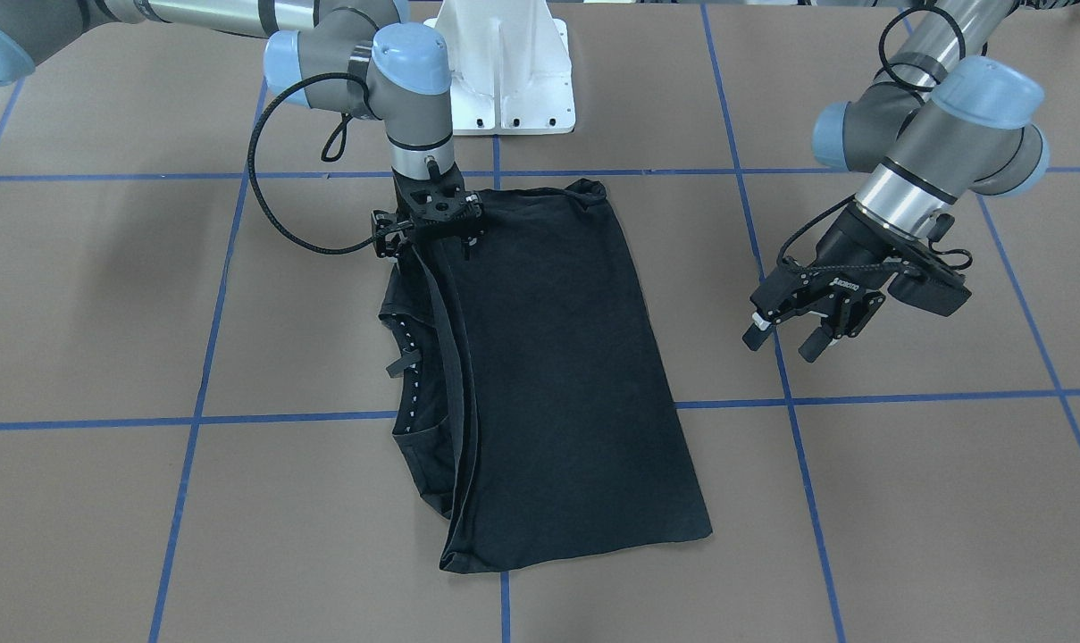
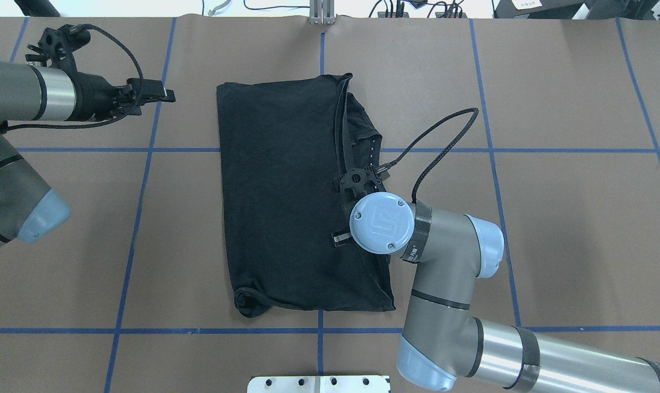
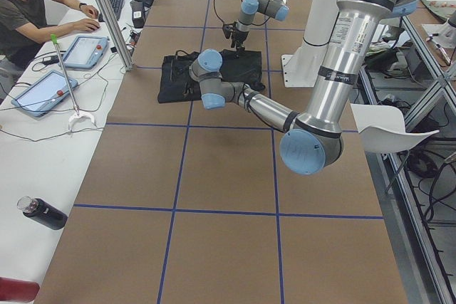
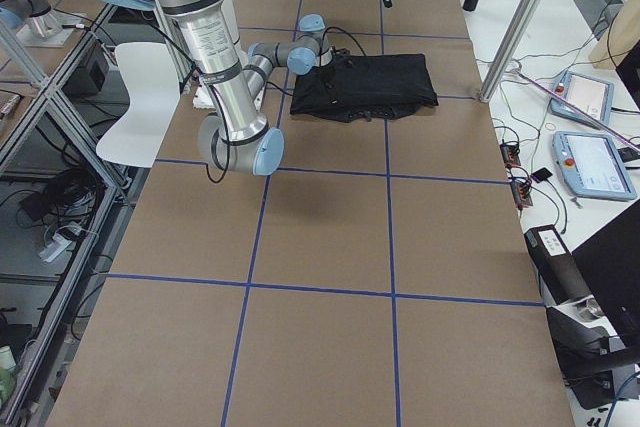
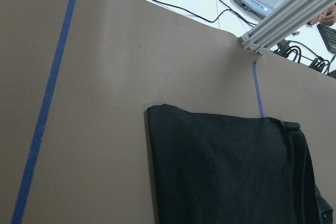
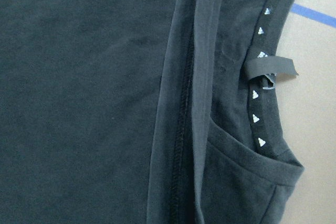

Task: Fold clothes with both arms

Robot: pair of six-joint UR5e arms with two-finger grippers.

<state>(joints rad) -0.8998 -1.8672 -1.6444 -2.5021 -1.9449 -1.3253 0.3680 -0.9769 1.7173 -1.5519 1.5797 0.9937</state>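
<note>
Closest to us, under the right wrist camera, the black T-shirt [image 6: 94, 98] fills the view: soft matte cotton, a stitched hem [image 6: 181, 129] running along a folded flap, and beside it a curved neckband [image 6: 261, 77] dotted with small white triangles and a grey loop tag [image 6: 270, 66]. We see the shirt lying as a long, slightly tapering rectangle at the middle of the table [image 1: 102, 295], plain side up, with the neck opening on the robot's right. The right gripper [image 1: 423, 239] points straight down at that folded edge; its fingers stand wide open, though black parts merge with the cloth. The left gripper [image 1: 782, 345] hangs well apart from the shirt, fingers spread and empty. Brown paper crossed by blue tape lines [image 1: 307, 416] covers the table.
</note>
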